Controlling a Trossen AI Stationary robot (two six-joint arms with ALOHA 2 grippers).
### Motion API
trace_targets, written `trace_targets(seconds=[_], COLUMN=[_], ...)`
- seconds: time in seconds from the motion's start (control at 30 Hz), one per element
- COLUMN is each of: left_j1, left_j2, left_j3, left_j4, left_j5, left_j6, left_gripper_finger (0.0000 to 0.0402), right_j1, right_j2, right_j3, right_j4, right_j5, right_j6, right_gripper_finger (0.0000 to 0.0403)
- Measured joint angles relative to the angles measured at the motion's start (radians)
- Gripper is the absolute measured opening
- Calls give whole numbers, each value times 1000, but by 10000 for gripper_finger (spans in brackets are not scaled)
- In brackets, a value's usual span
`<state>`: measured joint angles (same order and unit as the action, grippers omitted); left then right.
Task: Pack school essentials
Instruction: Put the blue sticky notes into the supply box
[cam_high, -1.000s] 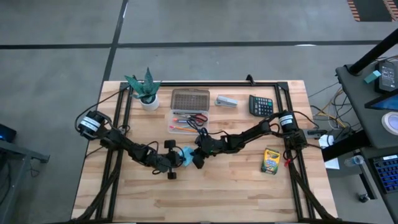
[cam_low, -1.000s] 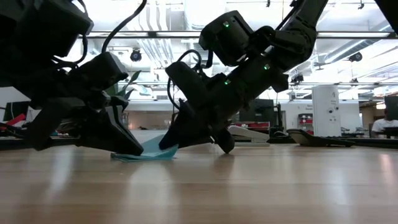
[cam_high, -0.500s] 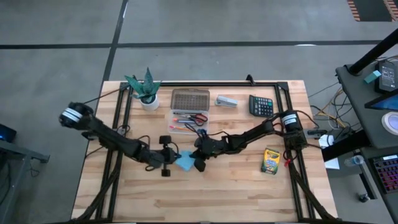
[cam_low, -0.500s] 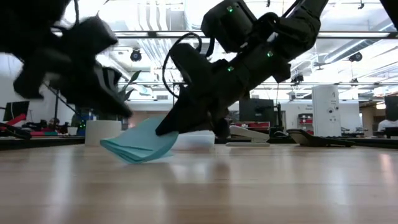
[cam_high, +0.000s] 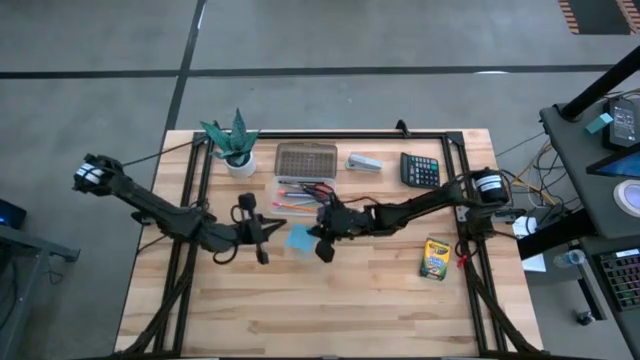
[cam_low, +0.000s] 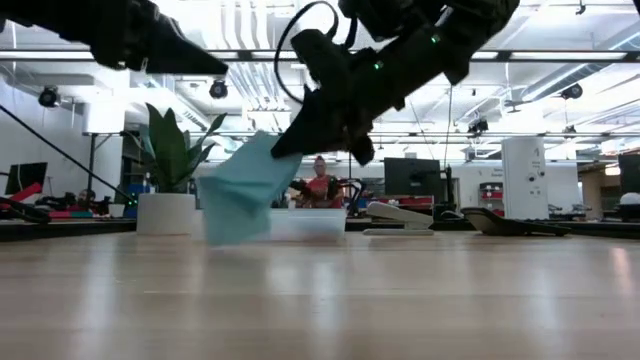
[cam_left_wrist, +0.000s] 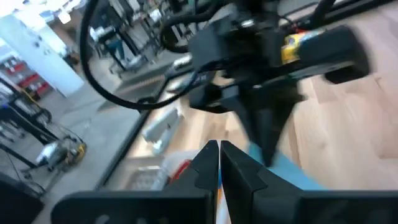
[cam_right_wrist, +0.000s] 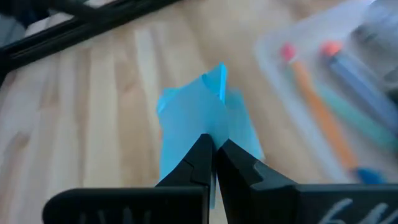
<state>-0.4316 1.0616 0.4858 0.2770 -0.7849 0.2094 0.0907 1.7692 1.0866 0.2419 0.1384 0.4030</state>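
Notepad (cam_high: 299, 238) in light blue hangs off the wooden surface (cam_high: 350, 310), pinched by one corner in the right end effector (cam_high: 322, 240), whose fingers are clenched on the paper. From the low view the pad (cam_low: 240, 195) droops clear of the wood, sheets sagging below the grip. It sits near the middle of the surface, just short of the clear stationery tray (cam_high: 302, 197) that lies toward the far edge with the red-handled scissors (cam_high: 318, 190) and pens inside. The left end effector (cam_high: 262, 232) is clenched on nothing and is lifting away from the pad, toward the left edge. A crayon box (cam_high: 434, 258) lies near the right edge, not yet packed; a calculator (cam_high: 420, 169), a stapler (cam_high: 365, 162) and a potted plant (cam_high: 233, 145) line the far edge.

The risk from here looks plain: a corner hold on loose sheets is thin, so the pad could slip or fan open during the carry. Its hanging edge could also catch the tray's rim and fold, or push the tray. The two arms stand close, and a careless swing could bring them together.
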Motion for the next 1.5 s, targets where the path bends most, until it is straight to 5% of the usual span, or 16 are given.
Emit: trace_targets(seconds=[0.43,1.13,1.5], left_j1=[1,26,27], left_j2=[-48,-43,-23], left_j3=[6,1,1], left_j4=[59,56,58], left_j5=[-18,-36,-35], left_j6=[138,190,190], left_gripper_finger=[0,0,0], right_j1=[-229,-334,-329], right_j2=[-175,-21,-26], right_j3=[4,4,4], right_j4=[-173,-184,-186], right_j5=[14,-79,-85], right_j6=[-34,69,57], right_gripper_finger=[8,9,80])
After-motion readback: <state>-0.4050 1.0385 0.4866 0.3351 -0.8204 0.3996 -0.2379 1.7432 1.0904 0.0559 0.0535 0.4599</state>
